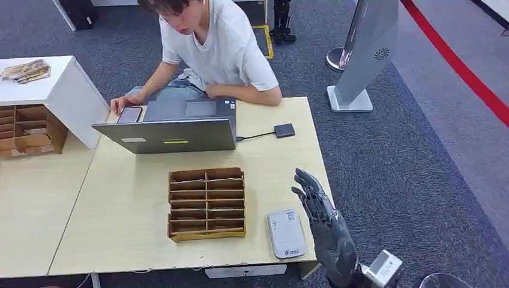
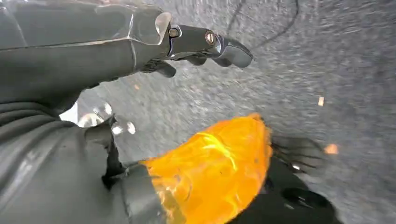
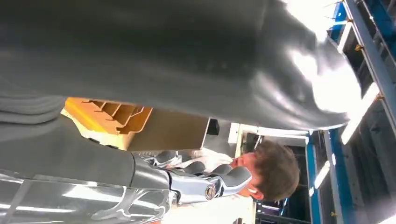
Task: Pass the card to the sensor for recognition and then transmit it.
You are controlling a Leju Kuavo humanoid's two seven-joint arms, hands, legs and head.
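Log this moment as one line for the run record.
right robot hand: open, raised at table edge beside white sensor | left robot hand: empty, over floor | card: not visible | person: seated behind laptop

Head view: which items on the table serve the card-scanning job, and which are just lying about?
Job:
- white sensor
- right hand, raised and holding nothing
- wooden slotted tray, probably for cards

Lying about:
- laptop
- phone
- small black adapter

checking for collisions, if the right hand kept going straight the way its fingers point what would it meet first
Probably nothing soon: the right hand points up-table along bare table, past the white sensor. The small dark adapter lies roughly ahead, but depth is unclear.
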